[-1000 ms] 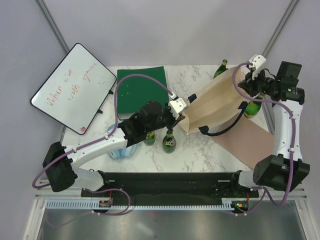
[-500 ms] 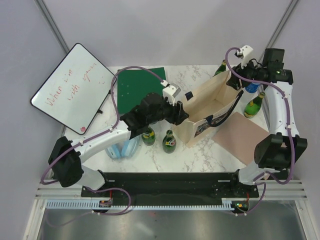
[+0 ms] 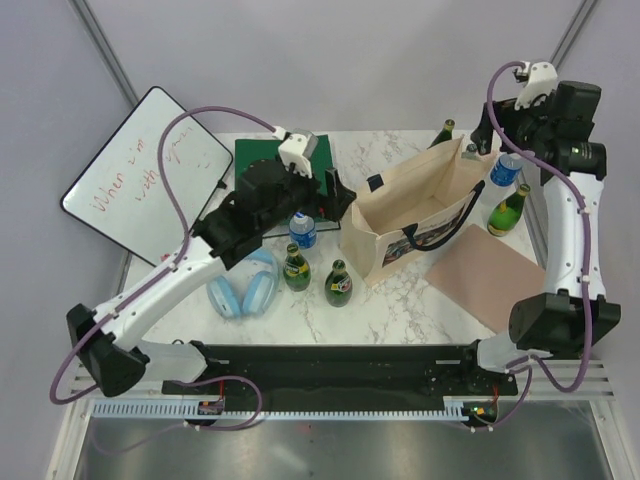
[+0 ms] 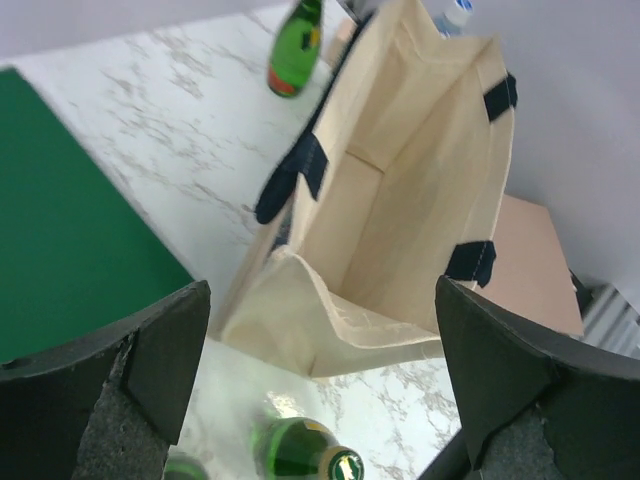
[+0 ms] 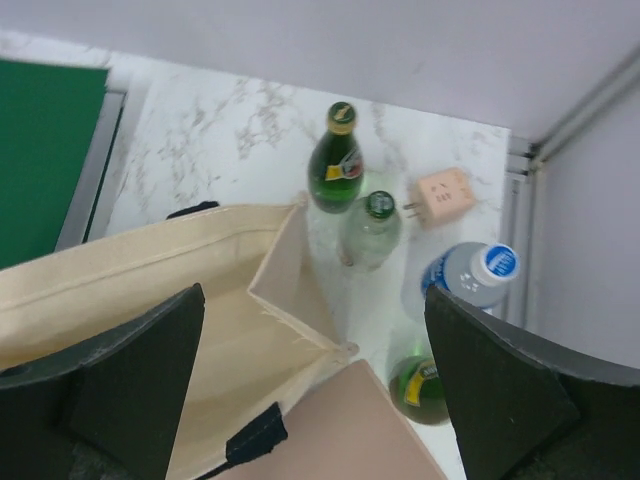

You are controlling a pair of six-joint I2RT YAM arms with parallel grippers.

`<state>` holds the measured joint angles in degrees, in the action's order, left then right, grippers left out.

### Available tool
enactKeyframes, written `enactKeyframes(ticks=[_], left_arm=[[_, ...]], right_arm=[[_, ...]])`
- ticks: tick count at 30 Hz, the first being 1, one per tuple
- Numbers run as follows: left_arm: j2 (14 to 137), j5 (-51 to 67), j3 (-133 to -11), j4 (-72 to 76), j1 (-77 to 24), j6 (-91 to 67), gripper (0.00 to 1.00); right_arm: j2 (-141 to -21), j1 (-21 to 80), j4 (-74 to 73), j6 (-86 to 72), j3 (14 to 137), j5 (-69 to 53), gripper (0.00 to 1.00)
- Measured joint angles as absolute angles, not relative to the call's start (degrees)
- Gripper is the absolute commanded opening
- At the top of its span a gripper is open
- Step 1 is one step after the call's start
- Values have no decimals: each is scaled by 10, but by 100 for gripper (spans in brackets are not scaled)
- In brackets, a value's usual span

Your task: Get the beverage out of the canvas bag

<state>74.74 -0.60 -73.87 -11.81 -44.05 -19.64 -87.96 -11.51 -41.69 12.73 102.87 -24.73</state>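
The beige canvas bag [image 3: 415, 205] stands upright on the marble table, mouth open, black handles hanging at its sides. In the left wrist view the canvas bag [image 4: 400, 190] shows bare cloth inside and no beverage. Beverage bottles stand outside it: two green ones [image 3: 297, 268] [image 3: 339, 283] and a water bottle [image 3: 303, 230] to its left. My left gripper [image 3: 338, 192] [image 4: 320, 395] hangs open just off the bag's left end, holding nothing. My right gripper [image 3: 488, 140] [image 5: 315, 400] is open above the bag's far right corner [image 5: 300, 260], also holding nothing.
More bottles stand at the far right: a green one [image 5: 337, 165], a clear one [image 5: 370, 230], a blue-capped water bottle [image 5: 470, 280] and a green one [image 5: 420, 388]. There are also a peach plug [image 5: 445, 197], a pink board [image 3: 490, 275], a green mat [image 3: 283, 170], blue headphones [image 3: 243, 290] and a whiteboard [image 3: 145, 175].
Both grippers opened and let go of the bag, which went from lifted and tipped to standing upright. The left arm drew back to the left, the right arm rose toward the far corner.
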Motion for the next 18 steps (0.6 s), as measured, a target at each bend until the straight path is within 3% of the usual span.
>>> enactKeyframes(ticks=[10,18], left_arm=[[611,-177,-751,-205,-427,-145,100],[565,-239,-725,-248,-427,-127,100]], right_arm=[[-769,-119,-288,11,958,10,98],[-755,-119,-277,-3,919,69,98]])
